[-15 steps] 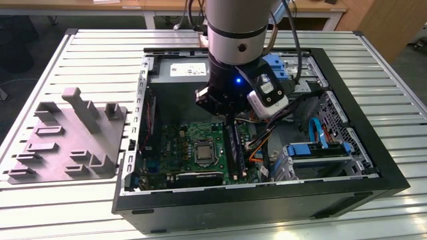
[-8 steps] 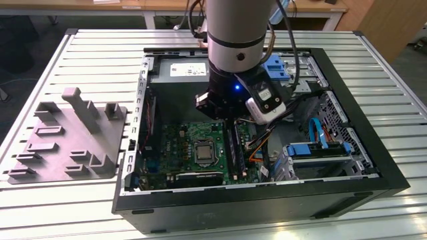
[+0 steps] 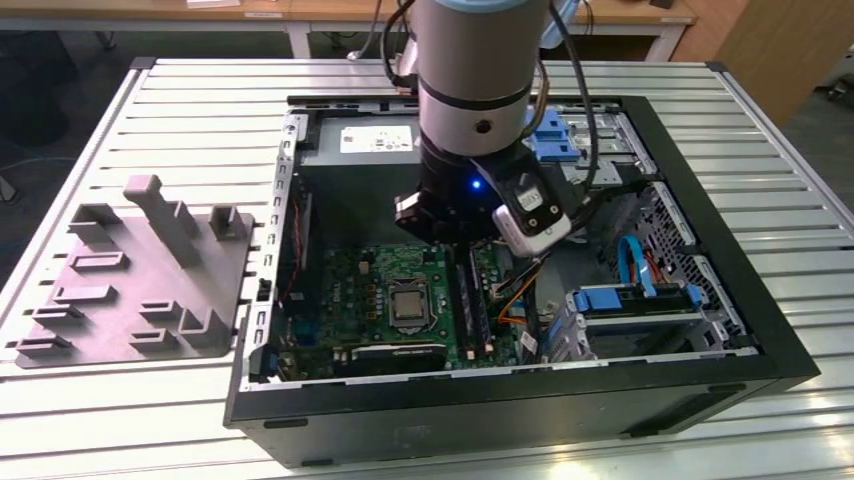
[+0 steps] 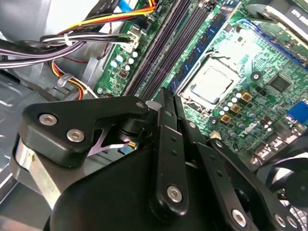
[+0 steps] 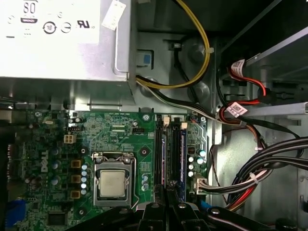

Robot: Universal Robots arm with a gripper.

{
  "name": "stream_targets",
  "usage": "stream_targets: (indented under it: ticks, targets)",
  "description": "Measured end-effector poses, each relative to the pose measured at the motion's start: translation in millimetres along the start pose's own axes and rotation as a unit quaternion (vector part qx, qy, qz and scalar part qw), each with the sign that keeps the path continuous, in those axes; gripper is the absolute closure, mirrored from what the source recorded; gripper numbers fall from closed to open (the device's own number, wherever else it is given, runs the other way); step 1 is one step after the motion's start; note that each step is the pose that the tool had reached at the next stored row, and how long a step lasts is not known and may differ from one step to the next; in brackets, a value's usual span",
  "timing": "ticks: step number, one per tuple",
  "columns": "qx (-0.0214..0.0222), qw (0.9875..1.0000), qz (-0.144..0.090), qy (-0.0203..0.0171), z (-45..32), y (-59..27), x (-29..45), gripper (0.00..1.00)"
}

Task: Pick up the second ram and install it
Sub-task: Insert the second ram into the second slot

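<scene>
Inside the open computer case (image 3: 787, 350) lies the green motherboard (image 5: 120, 130). Two dark blue-green sticks stand side by side in its long black slots. The second ram (image 5: 164, 159) is the one in line with my fingertips, and it runs away from them along its slot (image 4: 166, 53). My gripper (image 5: 169, 190) hangs low over the near end of that stick, fingers pressed together with nothing between them (image 4: 166, 96). I cannot tell whether the tips touch the stick. In the exterior view the gripper (image 3: 461, 248) sits just above the slots.
The processor socket (image 5: 113, 183) lies beside the slots. Bundled cables (image 5: 250, 178) run along the other side, below the power supply (image 5: 62, 38). A drive cage with blue parts (image 3: 641, 300) stands at the exterior view's right. The grey fixture tray (image 3: 134, 280) rests outside the case at its left.
</scene>
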State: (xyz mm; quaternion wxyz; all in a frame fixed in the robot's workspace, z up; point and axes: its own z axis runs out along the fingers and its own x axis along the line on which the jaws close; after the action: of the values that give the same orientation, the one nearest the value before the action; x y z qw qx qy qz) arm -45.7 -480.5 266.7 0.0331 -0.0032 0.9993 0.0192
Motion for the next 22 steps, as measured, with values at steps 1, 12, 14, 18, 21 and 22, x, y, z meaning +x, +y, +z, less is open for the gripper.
stream_targets:
  ticks: [1,12,14,18,21,22]
  targets:
    - [0.0000,1.0000,0.000,0.0000,1.0,0.0,-0.7,0.87]
    - [-0.0005,1.0000,0.001,-0.0001,14.8,-0.6,-7.6,0.87]
    - [-0.0005,1.0000,0.001,0.0000,15.0,-0.6,-7.6,0.87]
    - [-0.0008,1.0000,0.001,-0.0001,15.6,-0.6,-7.6,0.87]
    - [-0.0021,1.0000,0.001,-0.0001,17.4,-0.7,-7.5,0.87]
    - [-0.0027,1.0000,0.001,-0.0001,17.7,-0.8,-7.4,0.87]
